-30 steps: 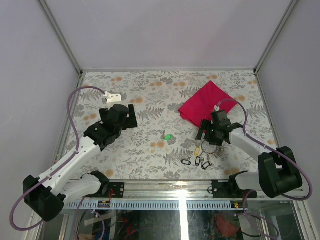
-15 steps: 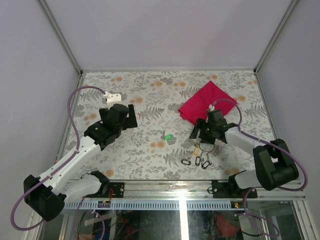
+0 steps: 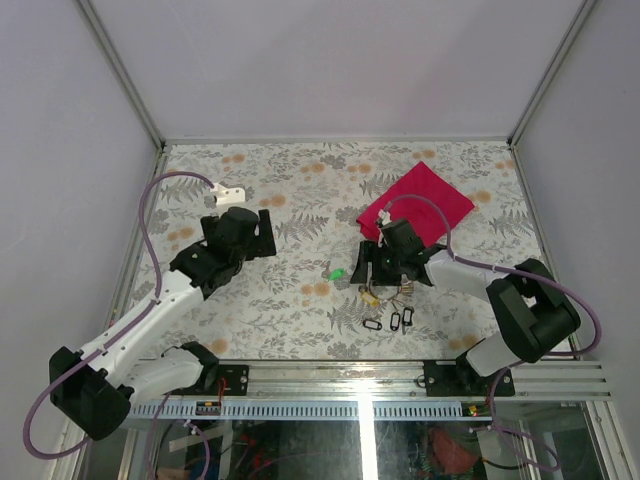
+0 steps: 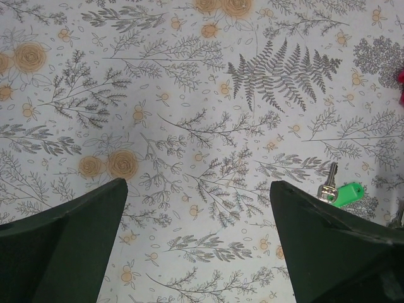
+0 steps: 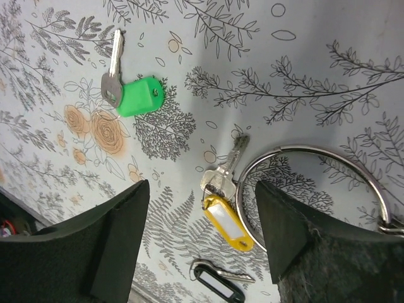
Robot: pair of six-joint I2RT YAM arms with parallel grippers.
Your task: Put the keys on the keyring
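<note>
In the right wrist view the silver keyring lies flat on the floral table. A metal key with a yellow tag rests against the ring's left side. My right gripper hangs open over that key, one finger on each side, the right one touching the keyring. A black-tagged key lies just below, and a green-headed key sits apart at the upper left. From above, the right gripper is over the yellow tag, beside the keyring and the black tags. My left gripper is open and empty.
A red cloth lies behind the right arm. A small white block sits on the left arm's wrist. The left wrist view shows bare floral table between its gripper's fingers and the green key at the right edge.
My right arm has swung left, from over the ring to over the yellow-tagged key, and its jaws have narrowed a little. The yellow-tagged key now lies slightly further left. The left arm is still.
</note>
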